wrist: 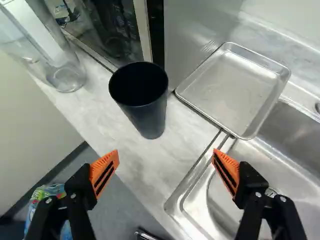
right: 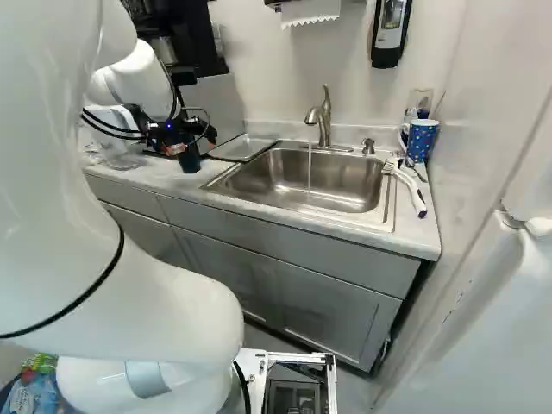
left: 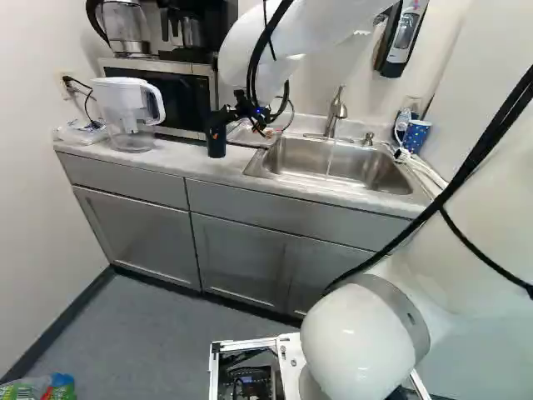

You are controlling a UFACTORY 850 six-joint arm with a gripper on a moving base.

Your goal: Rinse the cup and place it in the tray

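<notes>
- The cup (wrist: 139, 100) stands upright on the counter (wrist: 127, 150), dark, mouth up, ahead of the gripper (right: 168, 134) and apart from both its fingers.
- The gripper is open, its orange pads (wrist: 105, 170) spread wide, one over the counter's front edge side, the other over the sink (right: 385, 207).
- The tray (wrist: 235, 90), shallow and metal, lies just beside the cup; one corner reaches over the sink's rim.
- The tap (right: 323, 116) behind the sink is running, and a thin stream of water (right: 310, 164) falls into the basin.
- The pitcher (left: 131, 108), clear with a white top and handle, stands on the cup's other side, near the wall.
- The microwave (left: 179, 87) sits at the back of the counter, behind the pitcher and cup, with the kettle (left: 125, 29) on top.
- The mug (right: 420, 141), blue with white dots, is at the sink's far side from the tray.
- The brush (right: 411, 188) lies on the counter near the mug, beside the sink.
- The soap dispenser (right: 390, 30) hangs on the wall; left of it in the right base view is a paper towel (right: 310, 10).
- Below, a colourful bag (left: 60, 388) is on the floor.
</notes>
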